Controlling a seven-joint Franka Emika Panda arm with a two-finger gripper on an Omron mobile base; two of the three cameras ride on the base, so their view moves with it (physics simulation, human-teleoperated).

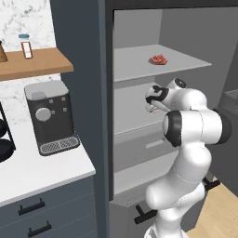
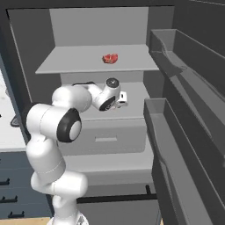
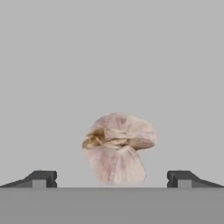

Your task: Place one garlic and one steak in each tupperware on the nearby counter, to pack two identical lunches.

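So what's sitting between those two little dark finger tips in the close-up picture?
A garlic bulb lies between the open gripper's fingertips in the hand view, on a plain grey surface; no contact shows yet.

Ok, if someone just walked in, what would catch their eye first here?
Probably the garlic, sitting big between the open hand's fingertips in the hand view. Then the red steak on the upper shelf of the open fridge, with the white arm reaching in below it.
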